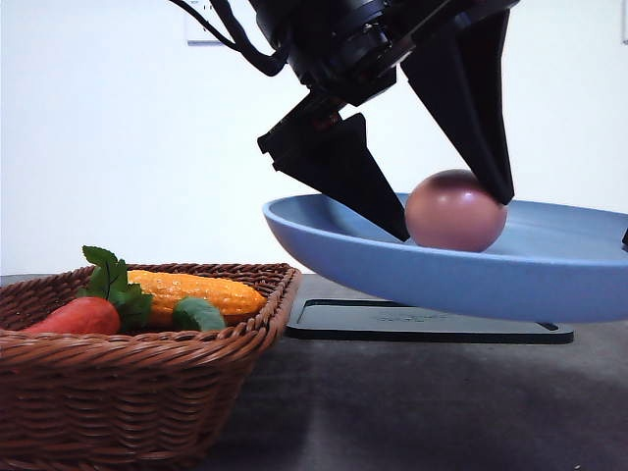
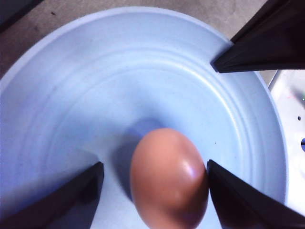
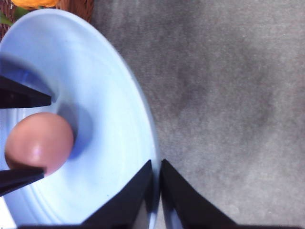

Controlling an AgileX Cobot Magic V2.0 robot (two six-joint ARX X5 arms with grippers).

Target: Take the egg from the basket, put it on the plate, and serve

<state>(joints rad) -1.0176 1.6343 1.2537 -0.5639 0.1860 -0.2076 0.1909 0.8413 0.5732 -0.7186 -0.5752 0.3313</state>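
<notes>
The pinkish-brown egg (image 1: 456,211) (image 2: 169,179) (image 3: 38,143) lies in the light blue plate (image 1: 549,265) (image 2: 119,71) (image 3: 109,95). My left gripper (image 1: 453,218) (image 2: 154,164) straddles the egg and is open: one finger touches the egg's side, the other stands a clear gap away. The plate hangs tilted above the table, and my right gripper (image 3: 156,162) is shut on its rim. The brown wicker basket (image 1: 128,383) (image 3: 76,7) sits at the front left, below and beside the plate.
In the basket lie a red carrot with green leaves (image 1: 83,314), a yellow corn cob (image 1: 196,291) and a small green piece (image 1: 198,314). A flat black tray (image 1: 422,319) rests on the dark table under the raised plate. Grey tabletop (image 3: 228,95) spreads beside the plate.
</notes>
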